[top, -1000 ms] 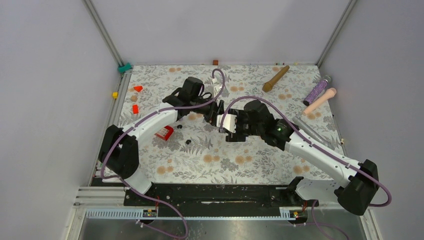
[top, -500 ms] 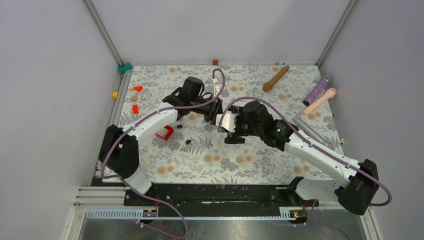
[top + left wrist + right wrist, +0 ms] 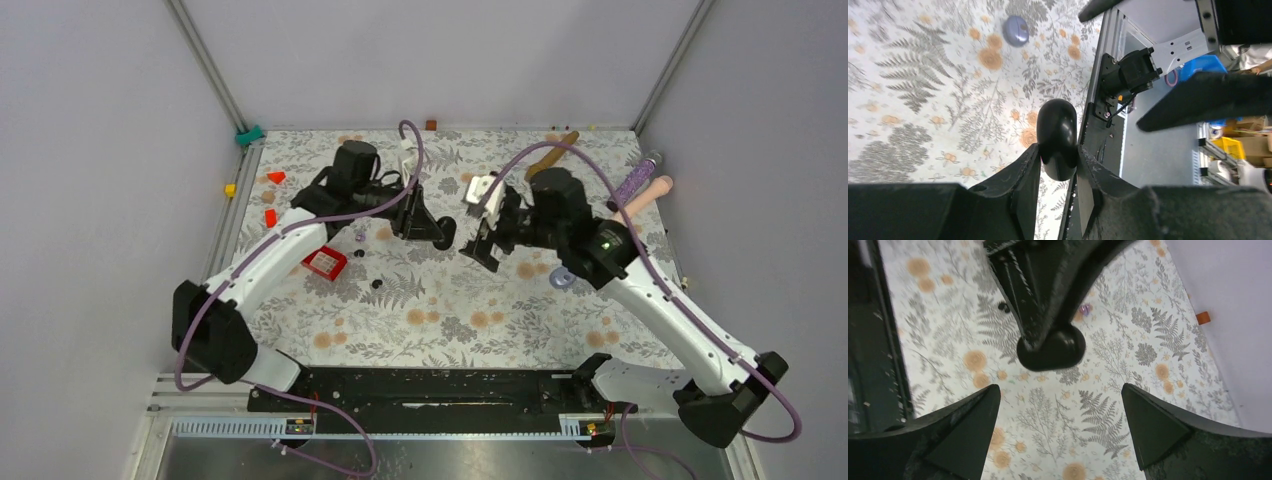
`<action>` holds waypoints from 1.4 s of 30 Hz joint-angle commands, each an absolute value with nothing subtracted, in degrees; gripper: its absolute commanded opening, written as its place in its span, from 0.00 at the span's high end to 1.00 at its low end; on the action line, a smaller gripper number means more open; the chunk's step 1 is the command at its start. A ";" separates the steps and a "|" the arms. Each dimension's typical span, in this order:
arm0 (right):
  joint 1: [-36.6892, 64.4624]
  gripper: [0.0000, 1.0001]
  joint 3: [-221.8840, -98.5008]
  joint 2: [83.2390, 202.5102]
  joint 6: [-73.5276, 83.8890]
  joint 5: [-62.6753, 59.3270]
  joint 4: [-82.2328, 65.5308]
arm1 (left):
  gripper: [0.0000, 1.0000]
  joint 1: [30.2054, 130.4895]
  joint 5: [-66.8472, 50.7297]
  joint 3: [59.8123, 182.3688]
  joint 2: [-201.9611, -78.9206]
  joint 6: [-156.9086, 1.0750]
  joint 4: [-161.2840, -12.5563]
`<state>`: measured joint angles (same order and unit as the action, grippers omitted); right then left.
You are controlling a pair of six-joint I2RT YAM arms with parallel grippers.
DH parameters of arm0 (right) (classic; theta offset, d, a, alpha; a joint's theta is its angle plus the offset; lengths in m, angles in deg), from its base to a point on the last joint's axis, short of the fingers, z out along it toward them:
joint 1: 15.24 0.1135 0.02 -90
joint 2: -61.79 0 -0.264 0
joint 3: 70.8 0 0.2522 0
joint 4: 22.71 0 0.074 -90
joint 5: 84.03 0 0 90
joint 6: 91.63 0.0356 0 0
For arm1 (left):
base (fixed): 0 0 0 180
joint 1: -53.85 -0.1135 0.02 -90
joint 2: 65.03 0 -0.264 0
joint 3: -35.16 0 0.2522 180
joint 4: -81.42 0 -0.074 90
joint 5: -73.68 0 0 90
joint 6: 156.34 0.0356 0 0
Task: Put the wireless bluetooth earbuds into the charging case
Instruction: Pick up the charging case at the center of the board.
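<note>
A black, rounded charging case (image 3: 1058, 137) is clamped between the two fingers of the left gripper (image 3: 1058, 152), which are pressed against its opposite sides, so that most of its glossy body is left protruding past the fingertips. In the overhead view the case is seen near the middle of the floral tablecloth (image 3: 440, 320), and it appears to be held clear of the cloth. Just beside it, the right gripper (image 3: 480, 228) is turned towards the case with its jaws spread wide and nothing between them. From the right wrist, the case is seen beyond the two parted fingers (image 3: 955, 435) without being touched by either. The earbuds are seen scattered on the cloth under and beside the left arm, apart from the case: a pale purple bud (image 3: 359, 236) lies near the left forearm, and small black buds (image 3: 376, 284) lie a little nearer the arm bases. A red tray (image 3: 326, 262) is set just to the left of them, partly covered by the left arm. A lilac rounded object (image 3: 562, 278) rests on the cloth beneath the right forearm. Towards the far right corner a wooden stick (image 3: 552, 150), a glittery purple tube (image 3: 637, 175) and a pink cylinder (image 3: 645, 195) are laid. Small red pieces (image 3: 270, 217) and a yellow cube (image 3: 230, 189) are found along the left edge.
</note>
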<state>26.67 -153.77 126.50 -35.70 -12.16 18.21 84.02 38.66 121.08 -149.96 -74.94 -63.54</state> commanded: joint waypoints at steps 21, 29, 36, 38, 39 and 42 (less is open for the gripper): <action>11.19 0.01 -135.10 122.66 26.66 -48.78 -40.03 | 1.00 83.00 38.80 92.34 -134.92 -115.46 -135.04; 10.16 0.01 -132.12 124.92 25.79 -40.75 -40.50 | 1.00 82.24 36.88 88.87 -134.75 -119.99 -144.33; 10.19 0.04 -131.81 126.52 27.88 -42.12 -42.51 | 1.00 81.78 36.61 88.34 -134.93 -119.74 -144.77; 10.12 0.04 -131.80 126.59 28.28 -42.40 -42.72 | 1.00 81.67 36.63 88.23 -134.91 -119.65 -144.80; 10.15 0.04 -131.76 126.68 28.64 -42.75 -43.08 | 1.00 81.61 36.54 88.27 -134.95 -119.56 -144.70; 10.16 0.04 -131.57 126.78 30.02 -43.38 -44.53 | 1.00 81.52 36.51 88.24 -135.00 -119.40 -144.59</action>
